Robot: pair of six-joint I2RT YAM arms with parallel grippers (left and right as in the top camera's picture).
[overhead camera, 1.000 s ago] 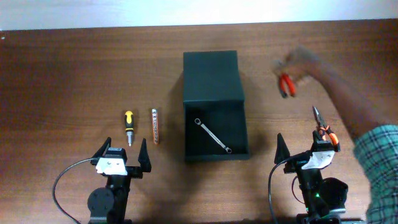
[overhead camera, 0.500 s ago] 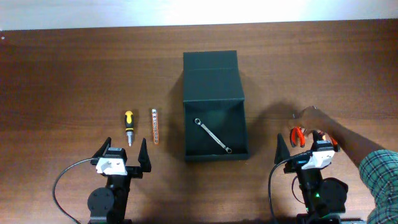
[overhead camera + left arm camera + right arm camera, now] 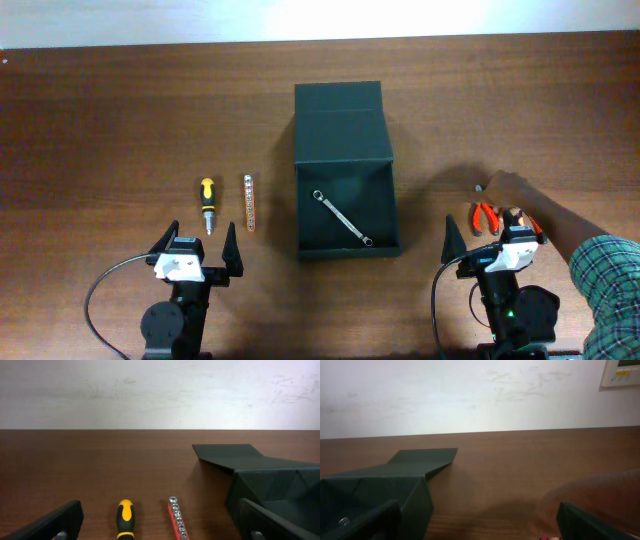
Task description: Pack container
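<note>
Wood table (image 3: 100, 120); white wall (image 3: 150, 390); container (image 3: 340, 130) open

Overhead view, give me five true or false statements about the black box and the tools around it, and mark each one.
1. The container stands open, with its lid folded back. True.
2. A wrench lies inside the container. True.
3. The screwdriver is packed in the container. False: it lies on the table, outside the container, next to the bit strip.
4. The left gripper is shut on the bit strip. False: it is open and empty, and the strip lies on the table ahead of it.
5. A person's hand reaches in by the orange pliers. True.
</note>
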